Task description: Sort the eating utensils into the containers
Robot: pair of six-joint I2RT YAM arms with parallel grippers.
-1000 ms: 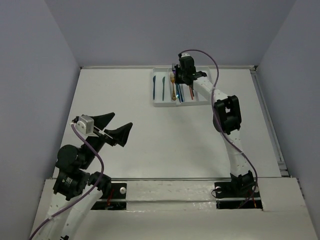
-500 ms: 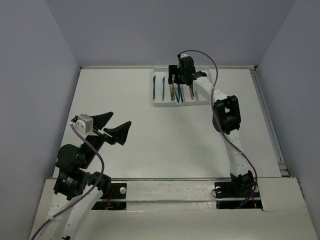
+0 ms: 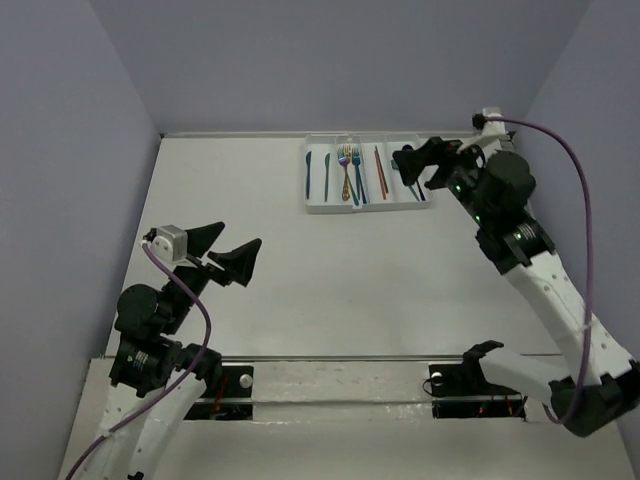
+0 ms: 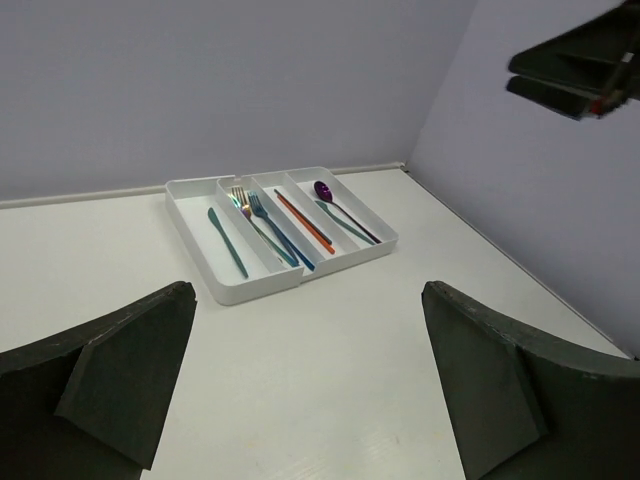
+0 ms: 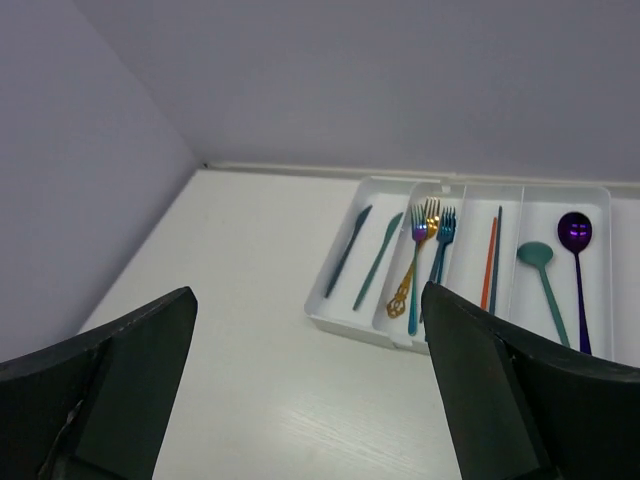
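The right gripper (image 3: 415,168) is held above the table near the right end of the tray. Its two fingers (image 5: 110,380) are spread wide and nothing is caught between them. The left gripper (image 3: 243,240) is likewise parted wide and empty. It is raised over the near left part of the table (image 3: 300,300), well apart from the tray.

The white tray (image 3: 318,208) lies at the far edge of the table, and four long compartments can be counted in it, side by side. Nine utensils are counted in all, each lying lengthwise inside a compartment.

- **Leftmost compartment:** two knives are laid here, a dark blue knife (image 5: 348,250) and a teal knife (image 5: 378,262).
- **Second compartment:** three forks are gathered with their tines toward the far wall, a gold fork (image 5: 402,290), a purple-headed fork (image 5: 419,222) and a blue fork (image 5: 441,245). The handles of the gold and purple-headed forks are crossed.
- **Third compartment:** two sticks are placed close together, a red-orange stick (image 5: 488,265) and a blue stick (image 5: 497,250).
- **Rightmost compartment:** two spoons are set, a teal spoon (image 5: 536,253) and a purple spoon (image 5: 575,230).

From the left wrist view only one knife is plainly made out. The other is probably hidden behind the tray's wall.
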